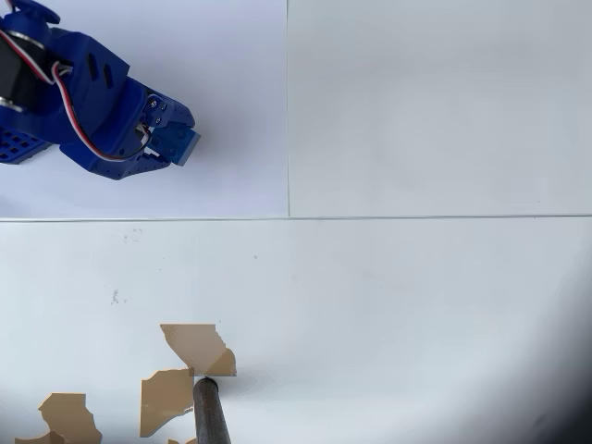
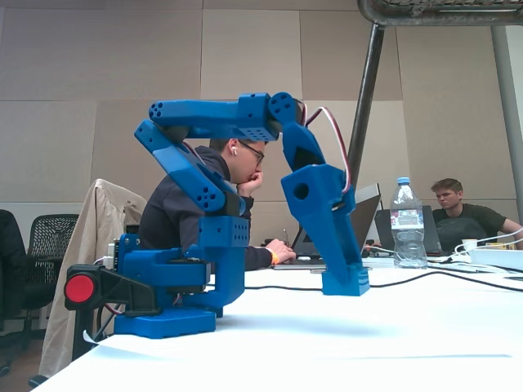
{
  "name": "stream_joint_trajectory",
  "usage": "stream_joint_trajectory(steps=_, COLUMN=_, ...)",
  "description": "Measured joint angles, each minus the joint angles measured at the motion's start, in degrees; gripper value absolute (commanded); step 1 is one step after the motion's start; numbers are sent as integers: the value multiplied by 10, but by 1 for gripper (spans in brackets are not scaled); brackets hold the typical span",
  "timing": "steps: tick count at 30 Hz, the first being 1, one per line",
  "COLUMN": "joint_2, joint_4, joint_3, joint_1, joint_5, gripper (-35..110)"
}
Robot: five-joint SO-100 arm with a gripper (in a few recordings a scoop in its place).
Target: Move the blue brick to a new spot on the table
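Here the folded arm points its pincer (image 2: pixel 345 282) down, clamping the blue brick (image 1: pixel 186 146).

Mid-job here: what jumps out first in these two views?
The blue arm, folded over near the table's upper-left corner in the overhead view, its gripper pointing down with the blue brick at its tip. Next, brown chipped patches around a dark rod at bottom left.

Blue 3D-printed arm (image 2: pixel 214 175) w/ perforated links, red-white wires looped behind gripper (image 1: pixel 176 139), small screws seen, red knob at base
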Motion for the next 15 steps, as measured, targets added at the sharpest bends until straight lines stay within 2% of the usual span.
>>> stream_joint_trajectory(steps=5, joint_2=-66, joint_4=19, joint_3=-82, joint_1=161, joint_5=-5, gripper=9)
stream_joint_trajectory(steps=11, joint_2=-159, joint_4=10, joint_3=-129, joint_1=368, joint_5=-67, gripper=9)
stream_joint_trajectory(steps=15, joint_2=-269, joint_4=9, joint_3=-198, joint_1=461, joint_5=-82, gripper=9)
